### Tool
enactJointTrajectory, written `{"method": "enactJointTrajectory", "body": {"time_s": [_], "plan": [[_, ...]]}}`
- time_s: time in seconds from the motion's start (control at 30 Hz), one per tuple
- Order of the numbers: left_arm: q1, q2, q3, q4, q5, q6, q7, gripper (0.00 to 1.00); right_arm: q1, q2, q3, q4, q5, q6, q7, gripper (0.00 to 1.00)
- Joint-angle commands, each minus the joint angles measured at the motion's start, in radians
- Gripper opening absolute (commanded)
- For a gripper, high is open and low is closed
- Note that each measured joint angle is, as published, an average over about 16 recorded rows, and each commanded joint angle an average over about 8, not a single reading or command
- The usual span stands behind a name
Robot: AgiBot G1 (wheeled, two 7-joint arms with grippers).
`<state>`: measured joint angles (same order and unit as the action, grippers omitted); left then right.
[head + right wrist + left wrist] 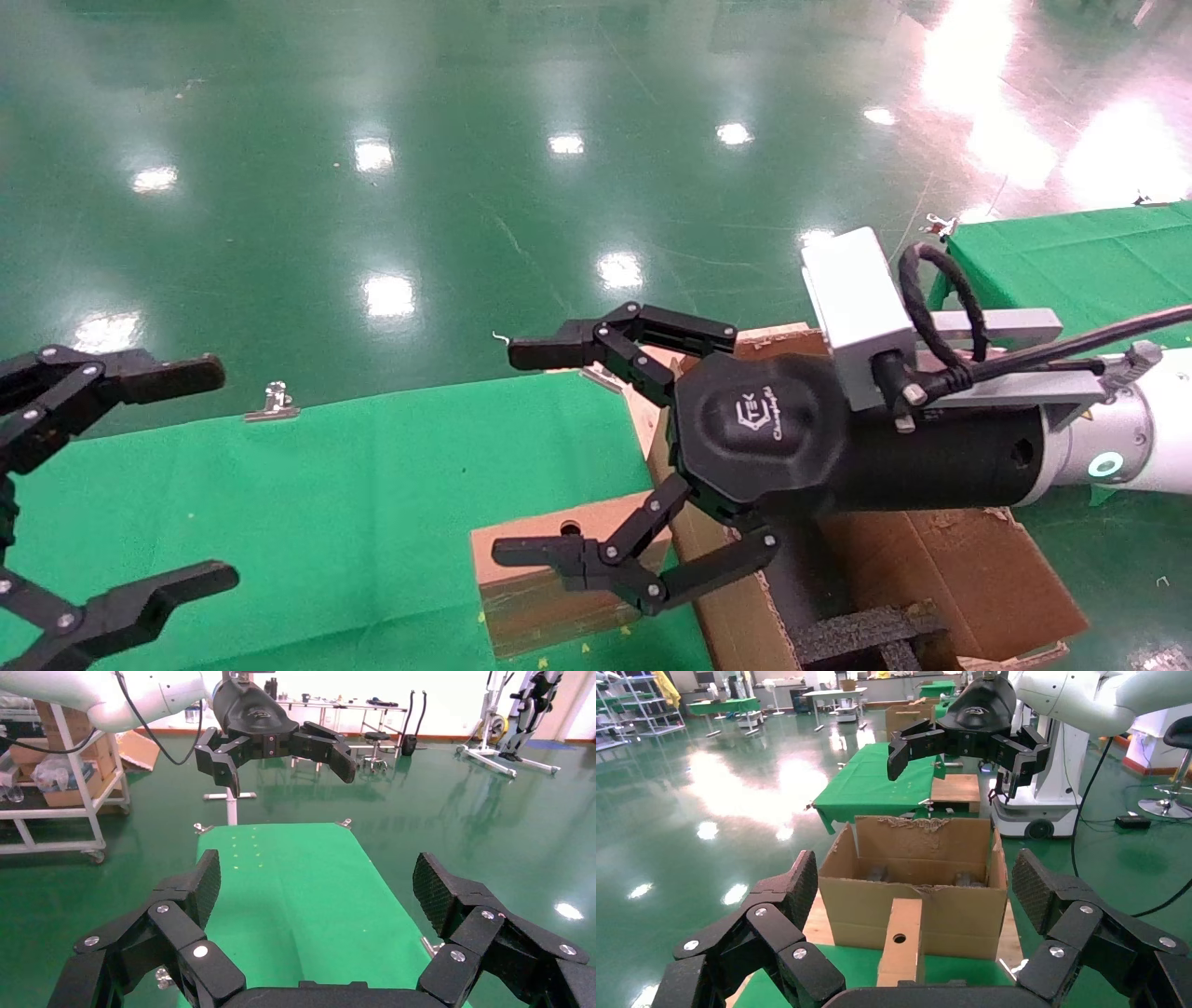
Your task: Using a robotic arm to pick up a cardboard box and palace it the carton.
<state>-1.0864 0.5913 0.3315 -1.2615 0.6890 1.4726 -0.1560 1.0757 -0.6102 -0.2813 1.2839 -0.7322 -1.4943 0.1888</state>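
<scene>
The small cardboard box (545, 582) with a round hole lies on the green-covered table, a little way from the carton's (941, 559) side. It also shows in the left wrist view (900, 941), in front of the carton (947, 910). My right gripper (507, 453), on the white arm with the green ring light, is open and empty. It hovers above the small box, with its lower finger over the box's top. My left gripper (214, 475) is open and empty at the table's left end, facing the box (919, 896). The right wrist view shows my right gripper (316, 885) over bare green cloth.
Black foam inserts (866, 634) sit inside the carton. A metal clip (272, 403) holds the green cloth (354, 485) at the table's far edge. Another green-covered table (1071, 261) stands at the right. Glossy green floor lies beyond.
</scene>
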Motion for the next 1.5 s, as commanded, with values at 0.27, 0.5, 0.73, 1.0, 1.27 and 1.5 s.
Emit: {"method": "enactJointTrajectory", "body": {"time_s": [0.27,0.5,0.73,1.0,1.27,1.5], "plan": [[0.000,0.000,0.000,0.000,0.000,0.000,0.000,0.00,0.019,0.008,-0.018,0.004,-0.053,0.000,-0.001,1.00],[0.000,0.000,0.000,0.000,0.000,0.000,0.000,0.00,0.115,-0.003,-0.114,-0.003,-0.291,-0.019,0.001,1.00],[0.000,0.000,0.000,0.000,0.000,0.000,0.000,0.00,0.223,-0.075,-0.232,-0.040,-0.540,-0.049,-0.014,1.00],[0.000,0.000,0.000,0.000,0.000,0.000,0.000,0.00,0.331,-0.187,-0.346,-0.102,-0.727,-0.065,-0.055,1.00],[0.000,0.000,0.001,0.000,0.000,0.000,0.000,0.00,0.417,-0.274,-0.446,-0.153,-0.871,-0.068,-0.093,1.00],[0.000,0.000,0.001,0.000,0.000,0.000,0.000,0.77,0.461,-0.319,-0.514,-0.180,-0.939,-0.075,-0.127,1.00]]}}
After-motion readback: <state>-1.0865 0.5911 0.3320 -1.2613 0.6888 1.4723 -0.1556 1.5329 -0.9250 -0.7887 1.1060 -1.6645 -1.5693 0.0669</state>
